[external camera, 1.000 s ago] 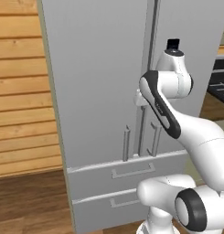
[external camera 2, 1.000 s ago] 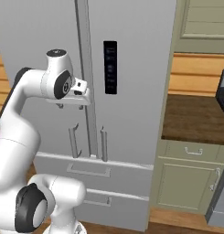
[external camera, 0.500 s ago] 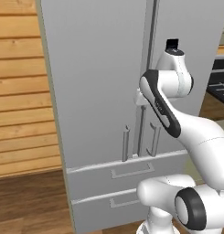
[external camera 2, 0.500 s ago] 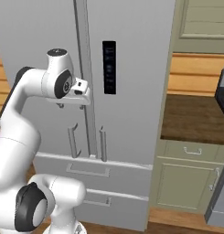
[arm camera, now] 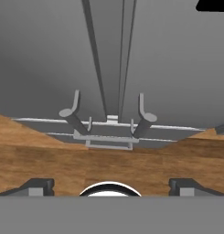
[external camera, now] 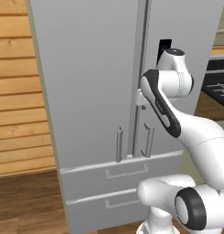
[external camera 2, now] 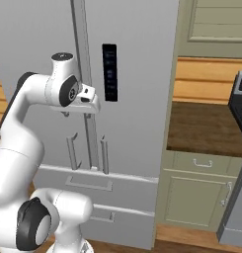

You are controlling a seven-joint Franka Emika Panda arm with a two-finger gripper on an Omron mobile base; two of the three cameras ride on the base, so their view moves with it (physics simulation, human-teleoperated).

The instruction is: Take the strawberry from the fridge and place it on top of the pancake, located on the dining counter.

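Almost nothing has changed in the last second: the fridge (external camera: 99, 91) is shut, the strawberry must be hidden inside, and the fingers (arm camera: 109, 185) wait spread wide and empty near its handles (external camera: 147, 139).

matt grey metal fridge (external camera: 90, 82); grained wood floor (external camera: 26, 201)
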